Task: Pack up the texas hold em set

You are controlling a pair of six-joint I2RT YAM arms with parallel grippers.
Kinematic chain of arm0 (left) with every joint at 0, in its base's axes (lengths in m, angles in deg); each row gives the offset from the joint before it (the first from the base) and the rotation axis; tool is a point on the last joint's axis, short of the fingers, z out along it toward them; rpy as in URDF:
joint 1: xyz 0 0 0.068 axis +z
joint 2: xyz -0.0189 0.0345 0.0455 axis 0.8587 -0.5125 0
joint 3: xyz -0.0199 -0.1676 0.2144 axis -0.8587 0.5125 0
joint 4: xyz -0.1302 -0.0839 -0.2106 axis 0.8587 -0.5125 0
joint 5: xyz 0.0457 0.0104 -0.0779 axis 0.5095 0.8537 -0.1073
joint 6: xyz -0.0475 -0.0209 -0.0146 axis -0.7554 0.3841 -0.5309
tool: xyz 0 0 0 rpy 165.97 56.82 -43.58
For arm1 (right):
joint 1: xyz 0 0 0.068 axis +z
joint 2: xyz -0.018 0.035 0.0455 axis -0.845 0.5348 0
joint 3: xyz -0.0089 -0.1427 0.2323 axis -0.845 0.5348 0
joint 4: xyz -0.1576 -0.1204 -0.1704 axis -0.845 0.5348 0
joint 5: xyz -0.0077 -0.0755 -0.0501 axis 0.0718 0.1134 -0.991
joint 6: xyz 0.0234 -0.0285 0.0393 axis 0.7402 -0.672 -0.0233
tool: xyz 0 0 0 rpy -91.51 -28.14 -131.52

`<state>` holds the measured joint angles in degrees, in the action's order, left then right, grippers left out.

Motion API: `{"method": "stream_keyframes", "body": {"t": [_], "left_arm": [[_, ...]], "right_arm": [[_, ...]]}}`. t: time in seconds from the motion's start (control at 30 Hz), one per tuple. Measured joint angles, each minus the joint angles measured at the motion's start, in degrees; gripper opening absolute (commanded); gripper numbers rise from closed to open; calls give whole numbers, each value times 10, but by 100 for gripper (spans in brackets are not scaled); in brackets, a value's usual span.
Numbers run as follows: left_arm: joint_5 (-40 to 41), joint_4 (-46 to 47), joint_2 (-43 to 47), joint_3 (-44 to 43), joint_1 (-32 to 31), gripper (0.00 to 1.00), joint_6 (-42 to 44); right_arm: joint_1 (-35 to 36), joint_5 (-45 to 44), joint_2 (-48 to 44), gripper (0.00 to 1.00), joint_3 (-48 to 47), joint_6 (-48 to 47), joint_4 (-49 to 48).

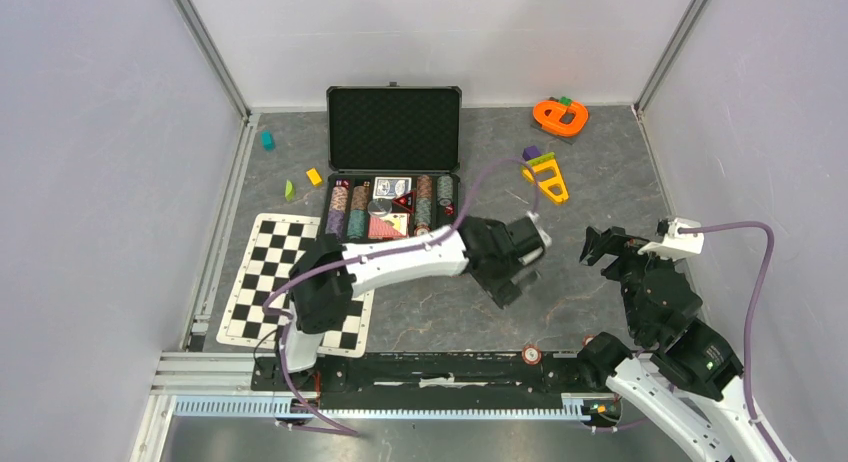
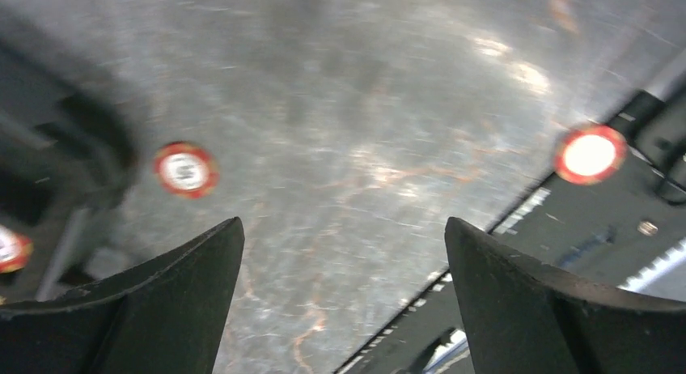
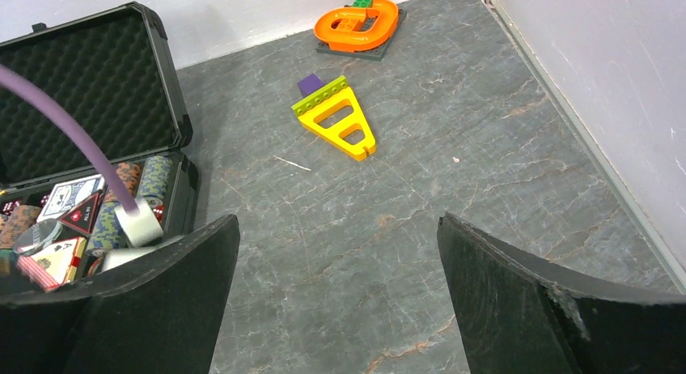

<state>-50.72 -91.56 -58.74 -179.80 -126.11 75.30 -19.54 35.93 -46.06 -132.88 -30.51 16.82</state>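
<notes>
The black briefcase (image 1: 394, 130) stands open at the back, its foam lid up (image 3: 85, 91). Its base (image 1: 327, 210) holds coloured chip stacks (image 1: 352, 208) and card decks (image 1: 392, 187). One red-white poker chip (image 1: 531, 355) lies on the black rail at the near edge (image 2: 590, 154). Another chip (image 2: 185, 169) lies on the grey floor, and a third (image 2: 8, 248) shows at the left edge. My left gripper (image 1: 518, 280) hovers open over the bare floor (image 2: 344, 236) with nothing in it. My right gripper (image 1: 600, 244) is open and empty (image 3: 336, 228).
A checkered mat (image 1: 290, 278) lies at the left under the left arm. A yellow toy (image 3: 336, 119) and an orange toy (image 3: 357, 24) sit at the back right. Small coloured blocks (image 1: 314, 176) lie left of the case. Walls close in on three sides.
</notes>
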Motion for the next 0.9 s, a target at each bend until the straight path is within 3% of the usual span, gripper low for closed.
{"method": "stream_keyframes", "body": {"t": [0.27,0.9], "left_arm": [[-14,52,-29,5,-122,100,13],[-23,160,-104,21,-174,100,54]], "right_arm": [[0,0,0,98,-7,0,3],[0,0,-3,98,-16,0,9]]}}
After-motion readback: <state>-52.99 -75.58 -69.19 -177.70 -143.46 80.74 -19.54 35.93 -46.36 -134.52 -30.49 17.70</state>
